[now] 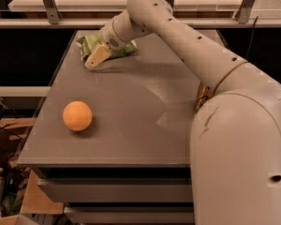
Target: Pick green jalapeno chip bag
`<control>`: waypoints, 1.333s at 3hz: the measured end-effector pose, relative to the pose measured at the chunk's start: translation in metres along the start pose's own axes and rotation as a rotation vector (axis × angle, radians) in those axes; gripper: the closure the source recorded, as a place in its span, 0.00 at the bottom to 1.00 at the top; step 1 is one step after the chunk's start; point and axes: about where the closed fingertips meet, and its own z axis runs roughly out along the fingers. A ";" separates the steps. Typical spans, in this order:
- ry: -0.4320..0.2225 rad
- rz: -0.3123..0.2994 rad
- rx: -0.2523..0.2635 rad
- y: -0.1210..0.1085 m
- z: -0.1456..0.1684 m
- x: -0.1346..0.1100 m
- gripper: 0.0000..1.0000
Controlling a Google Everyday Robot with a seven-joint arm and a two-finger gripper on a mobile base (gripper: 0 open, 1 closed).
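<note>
The green jalapeno chip bag lies crumpled at the far end of the grey table, toward its left corner. The white arm reaches across from the right, and the gripper sits low over the bag's near edge, its pale tip pointing down and left onto the tabletop beside the bag (the wrist covers the bag's middle). How far open the gripper is, and whether it has hold of the bag, I cannot tell. An orange ball rests well apart, nearer the front left.
</note>
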 end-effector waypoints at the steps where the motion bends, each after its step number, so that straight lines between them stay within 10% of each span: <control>1: -0.019 0.018 -0.004 -0.001 0.003 0.007 0.42; 4: -0.074 -0.041 0.021 -0.005 -0.021 -0.011 1.00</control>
